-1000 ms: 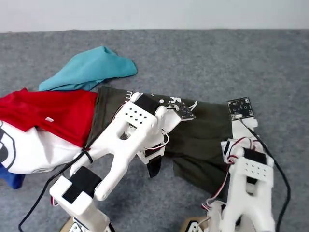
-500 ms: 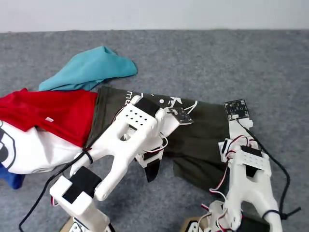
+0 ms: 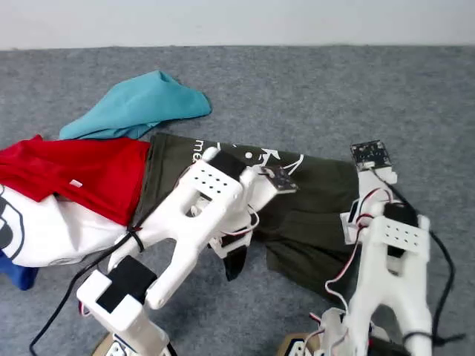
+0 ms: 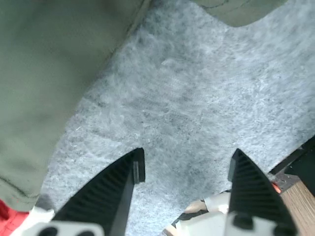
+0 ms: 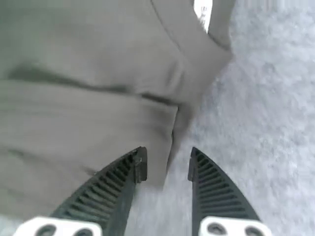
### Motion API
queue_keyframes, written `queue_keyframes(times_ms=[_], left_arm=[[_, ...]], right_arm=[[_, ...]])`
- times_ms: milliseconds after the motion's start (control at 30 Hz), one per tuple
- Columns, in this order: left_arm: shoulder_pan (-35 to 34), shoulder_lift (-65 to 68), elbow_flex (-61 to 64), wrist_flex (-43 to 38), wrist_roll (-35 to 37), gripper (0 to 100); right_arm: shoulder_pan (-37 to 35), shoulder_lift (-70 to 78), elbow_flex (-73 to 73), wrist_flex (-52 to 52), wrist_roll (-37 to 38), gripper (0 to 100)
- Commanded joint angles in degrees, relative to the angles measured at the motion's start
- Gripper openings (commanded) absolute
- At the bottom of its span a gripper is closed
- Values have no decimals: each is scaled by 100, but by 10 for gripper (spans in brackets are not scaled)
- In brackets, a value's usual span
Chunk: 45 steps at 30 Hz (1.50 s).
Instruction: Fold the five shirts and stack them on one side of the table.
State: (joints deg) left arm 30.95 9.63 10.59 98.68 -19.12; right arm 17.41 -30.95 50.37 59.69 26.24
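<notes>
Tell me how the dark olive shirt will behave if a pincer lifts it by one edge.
The olive shirt probably hangs limp: it already lies creased and folded. It looks thin, so likely light. It may drag rather than slide on the fuzzy grey table cover.

Soft, even light fell from overhead on the grey desk (image 3: pixel 356 96), and all of it was bright. The white arms (image 3: pixel 197 215) threw faint, diffuse shadows onto the olive shirt (image 3: pixel 312 222) and the felt beneath them. By the left hand (image 4: pixel 187 164) the desk was well lit. Near the right hand (image 5: pixel 166 164) the shirt lay dimmer, a dark crease shadow across it.
</notes>
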Motion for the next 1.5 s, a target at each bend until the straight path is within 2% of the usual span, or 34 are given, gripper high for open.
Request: queue_keyframes(times_ms=[0,133,233,333,433,600,867,1100,1333,1467], left_arm=[[387,-299,-22,-255,-9,268],[703,-149,-13,-897,475,269],[826,255,-66,-1257,800,268],[949,642,-295,-1451,1125,258],[1073,976,-620,-1415,1143,229],[1275,1424,-927,-1451,1169,222],[1336,1820,-1349,-1468,1143,206],[1380,1925,-1332,-1591,1134,12],[1670,1960,-1349,-1556,1143,14],[1916,1960,-1613,-1055,1143,14]], right_arm=[[-13,-778,-413,884,0,151],[13,-1393,-396,1279,229,151],[295,-1666,-413,1358,237,151],[1077,-1824,-440,1279,220,151],[1868,-1824,-431,1279,220,151],[2554,-1851,-413,1297,273,151],[2598,-1851,-404,1332,404,151],[2598,-1851,-404,1332,413,151],[2598,-1851,-396,1332,396,151],[2598,-1851,-396,1341,396,151]])
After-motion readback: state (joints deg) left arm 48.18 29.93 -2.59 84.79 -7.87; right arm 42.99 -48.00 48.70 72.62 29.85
